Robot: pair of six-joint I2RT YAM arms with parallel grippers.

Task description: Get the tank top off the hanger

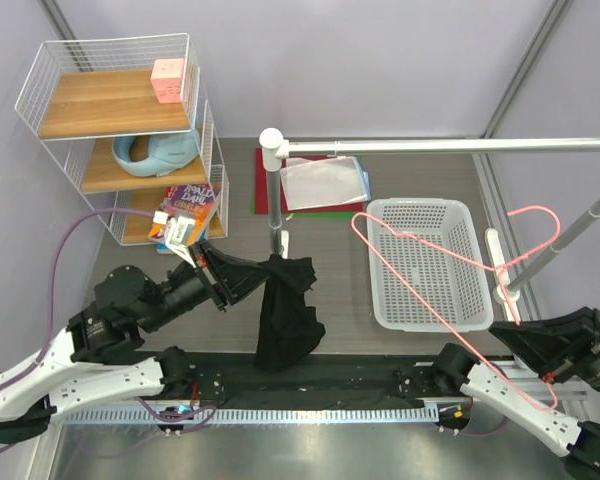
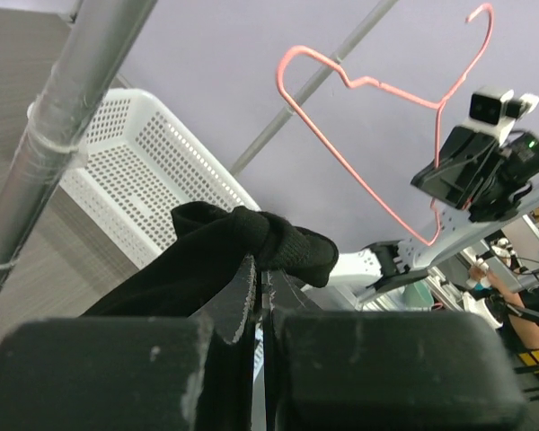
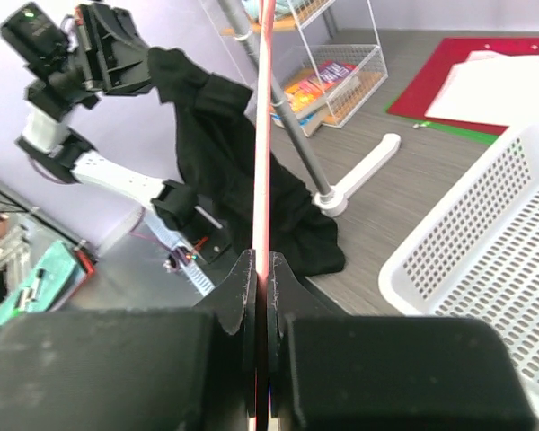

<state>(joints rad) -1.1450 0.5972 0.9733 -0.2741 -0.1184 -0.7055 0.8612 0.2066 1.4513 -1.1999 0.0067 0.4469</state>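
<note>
Top external, grey table point(image 1: 350, 300), lilac walls point(image 1: 380, 60), left claw point(image 2: 259, 274) pinching tank top point(image 1: 285, 320), right claw point(image 3: 262, 269) pinching hanger point(image 3: 265, 135)

The only legible lettering is on the cover of a book point(image 1: 190, 202) lying on the lowest shelf point(image 1: 133, 231), left of frame, seemingly "ROALD DAHL", though small and blurred.

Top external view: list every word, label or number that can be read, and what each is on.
"ROALD DAHL", as far as it reads: cover of the book on the wire rack's bottom shelf; its smaller print is too blurred.
Pink cube on the top shelf: marks too small to read.
Papers on the red mat: nothing legible.
Tank top, hanger: no lettering.
</note>
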